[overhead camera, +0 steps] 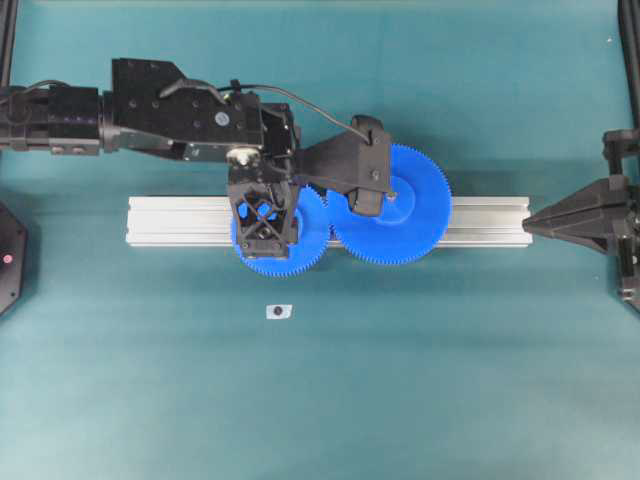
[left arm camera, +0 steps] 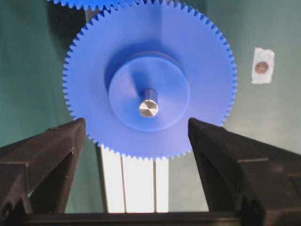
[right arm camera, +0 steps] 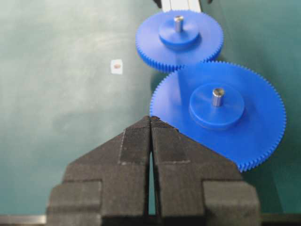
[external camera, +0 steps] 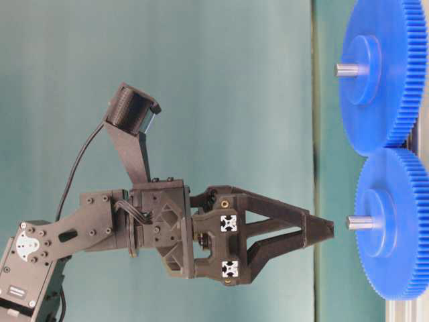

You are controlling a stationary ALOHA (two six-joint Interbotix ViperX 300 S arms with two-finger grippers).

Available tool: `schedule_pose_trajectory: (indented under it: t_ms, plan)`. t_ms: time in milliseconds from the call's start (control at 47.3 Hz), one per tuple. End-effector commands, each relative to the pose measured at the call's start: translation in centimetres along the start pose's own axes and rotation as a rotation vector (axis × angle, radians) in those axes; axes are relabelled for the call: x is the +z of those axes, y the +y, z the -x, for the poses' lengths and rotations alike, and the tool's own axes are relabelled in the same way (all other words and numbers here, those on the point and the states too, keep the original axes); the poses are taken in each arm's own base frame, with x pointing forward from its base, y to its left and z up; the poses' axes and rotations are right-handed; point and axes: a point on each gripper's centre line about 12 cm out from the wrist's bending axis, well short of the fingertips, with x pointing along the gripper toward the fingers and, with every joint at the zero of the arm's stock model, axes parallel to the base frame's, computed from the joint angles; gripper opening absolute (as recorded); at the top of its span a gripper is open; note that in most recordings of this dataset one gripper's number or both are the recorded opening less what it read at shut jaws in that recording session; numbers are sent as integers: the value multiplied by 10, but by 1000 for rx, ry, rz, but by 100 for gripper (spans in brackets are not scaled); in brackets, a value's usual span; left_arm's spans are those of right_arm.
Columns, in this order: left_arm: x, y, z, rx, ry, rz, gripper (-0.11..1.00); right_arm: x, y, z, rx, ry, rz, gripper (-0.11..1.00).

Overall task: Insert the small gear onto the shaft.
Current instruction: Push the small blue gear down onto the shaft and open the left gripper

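Note:
The small gear (left arm camera: 149, 61), a blue toothed disc with a raised hub, sits on the shaft (left arm camera: 148, 108), whose silvery tip pokes up through the hub. My left gripper (left arm camera: 136, 123) hangs just above it, open, with its fingers (left arm camera: 56, 146) wide on either side and nothing between them. From table level the gripper's tip (external camera: 322, 231) stands a short gap off the shaft end (external camera: 358, 223). From overhead the left gripper (overhead camera: 265, 222) covers most of the small gear (overhead camera: 310, 238). My right gripper (right arm camera: 150, 118) is shut and empty, parked at the right (overhead camera: 535, 222).
A larger blue gear (overhead camera: 415, 225) with its own pin meshes with the small one on the right. Both stand on a long grooved aluminium rail (overhead camera: 480, 220) lying across the table. A small white tag (overhead camera: 279, 311) lies on the green mat in front of the rail.

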Motion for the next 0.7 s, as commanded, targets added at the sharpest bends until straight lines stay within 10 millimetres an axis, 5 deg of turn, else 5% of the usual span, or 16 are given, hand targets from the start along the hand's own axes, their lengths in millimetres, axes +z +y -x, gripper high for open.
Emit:
schedule_pose_trajectory:
  t_ms: [0,677]
  plan:
    - [7,-1,22,8,-61,-2,83,4,0,0,0,-11,-13,0]
    - [10,-3,28,9,-79,1,82,3,0,0,-1,0,-13,0]
